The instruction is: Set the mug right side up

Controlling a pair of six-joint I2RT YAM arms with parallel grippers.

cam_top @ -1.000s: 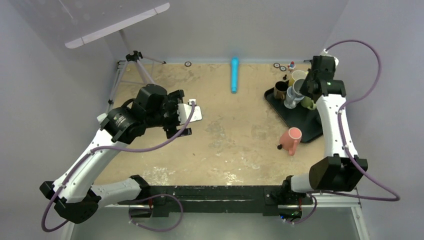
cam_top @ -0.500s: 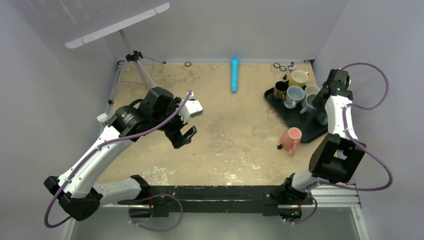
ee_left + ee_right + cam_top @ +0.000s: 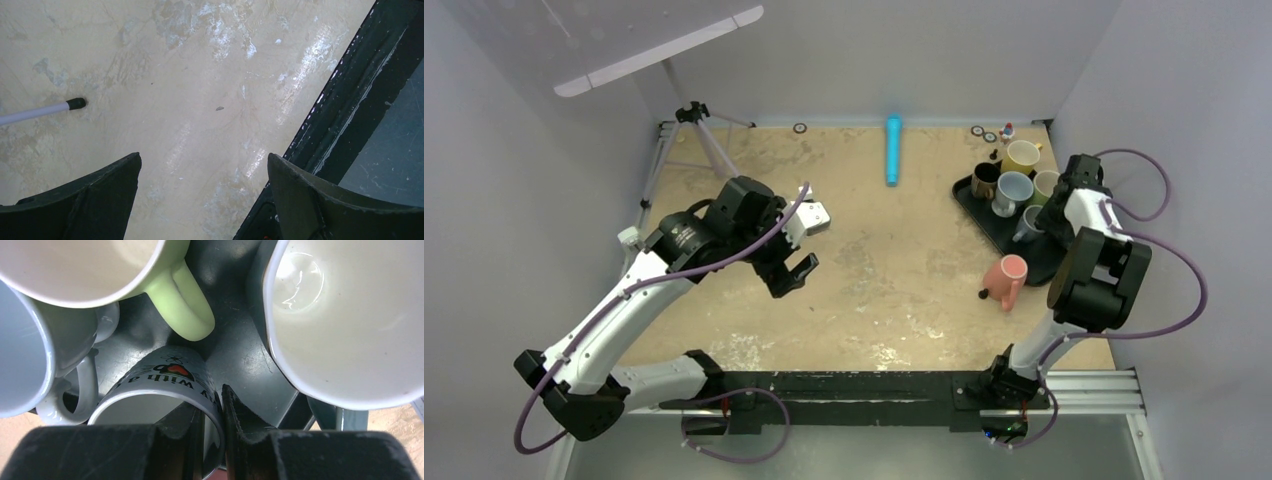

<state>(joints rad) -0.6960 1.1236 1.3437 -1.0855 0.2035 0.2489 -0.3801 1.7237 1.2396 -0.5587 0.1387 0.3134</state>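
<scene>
Right gripper (image 3: 212, 412) has dropped, pinching the printed grey mug (image 3: 165, 374), seemingly upright.

Only one bit of lettering can be read: on the side of the grey mug (image 3: 150, 382), upside down in the right wrist view, dark print says "with a" next to a small red heart (image 3: 181, 371). The rest of the line is hidden.

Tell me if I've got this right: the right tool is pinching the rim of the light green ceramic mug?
Not quite: wrong mug. The right wrist view shows the right tool pinching the rim of the grey printed ceramic mug with the red heart, one finger inside it and one outside.
</scene>
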